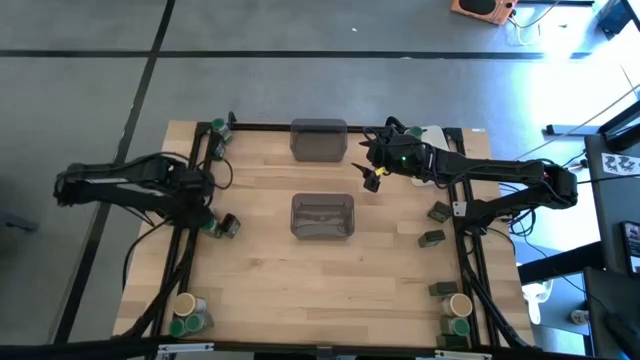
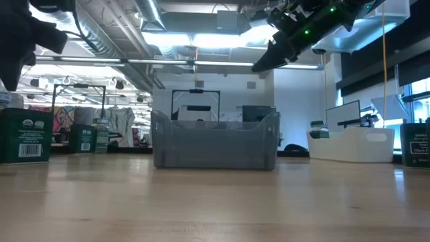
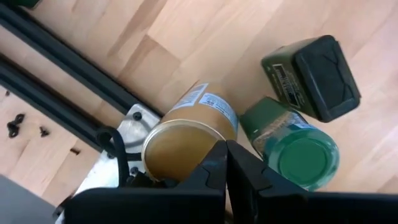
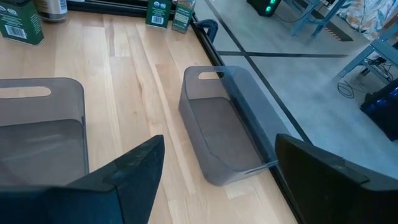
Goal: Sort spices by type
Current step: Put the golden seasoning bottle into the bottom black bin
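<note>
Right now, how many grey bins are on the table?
2: one bin at the table's far edge, centre; the other bin mid-table, just nearer. Both look empty; none seems hidden.

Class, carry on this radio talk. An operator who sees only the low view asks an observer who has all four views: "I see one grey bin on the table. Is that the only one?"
Observer: No. The high view shows two. The near bin hides a far bin behind it.
Operator: Is the right gripper up there holding anything?
Observer: No. In its wrist view the right gripper is open and empty.
Operator: And the left one?
Observer: The left gripper is shut on nothing, close over a tan-lidded jar.
</note>
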Controlling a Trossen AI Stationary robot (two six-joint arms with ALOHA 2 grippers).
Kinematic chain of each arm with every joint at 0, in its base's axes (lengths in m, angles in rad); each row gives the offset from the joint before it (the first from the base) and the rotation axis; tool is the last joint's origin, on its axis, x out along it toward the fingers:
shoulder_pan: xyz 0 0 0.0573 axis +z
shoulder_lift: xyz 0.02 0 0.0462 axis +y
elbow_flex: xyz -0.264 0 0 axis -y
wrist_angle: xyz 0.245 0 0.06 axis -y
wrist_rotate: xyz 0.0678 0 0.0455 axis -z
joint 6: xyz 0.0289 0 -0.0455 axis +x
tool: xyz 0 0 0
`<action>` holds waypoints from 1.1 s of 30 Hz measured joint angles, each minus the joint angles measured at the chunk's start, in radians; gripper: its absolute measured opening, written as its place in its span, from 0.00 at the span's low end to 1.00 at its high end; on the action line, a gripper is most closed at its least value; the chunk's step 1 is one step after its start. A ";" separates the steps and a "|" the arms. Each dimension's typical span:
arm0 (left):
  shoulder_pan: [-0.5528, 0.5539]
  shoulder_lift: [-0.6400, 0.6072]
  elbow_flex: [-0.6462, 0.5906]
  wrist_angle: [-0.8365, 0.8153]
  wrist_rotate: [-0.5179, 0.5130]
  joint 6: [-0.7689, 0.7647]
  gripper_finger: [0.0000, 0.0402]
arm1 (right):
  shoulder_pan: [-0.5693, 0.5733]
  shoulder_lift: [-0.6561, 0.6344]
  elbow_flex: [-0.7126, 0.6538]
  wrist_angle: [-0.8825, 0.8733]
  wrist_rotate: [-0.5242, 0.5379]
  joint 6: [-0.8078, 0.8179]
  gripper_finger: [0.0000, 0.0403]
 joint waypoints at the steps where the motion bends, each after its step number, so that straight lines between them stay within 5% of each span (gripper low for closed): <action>1: 0.009 0.009 0.000 0.000 0.000 0.006 0.00 | 0.000 0.000 0.000 0.000 0.000 0.000 0.76; 18: 0.181 0.113 0.010 0.135 -0.090 0.199 0.00 | 0.000 0.013 0.000 0.005 0.001 0.000 0.76; 33: 0.199 0.227 0.091 0.203 -0.087 0.310 0.00 | 0.000 0.036 -0.001 0.005 0.009 -0.004 0.76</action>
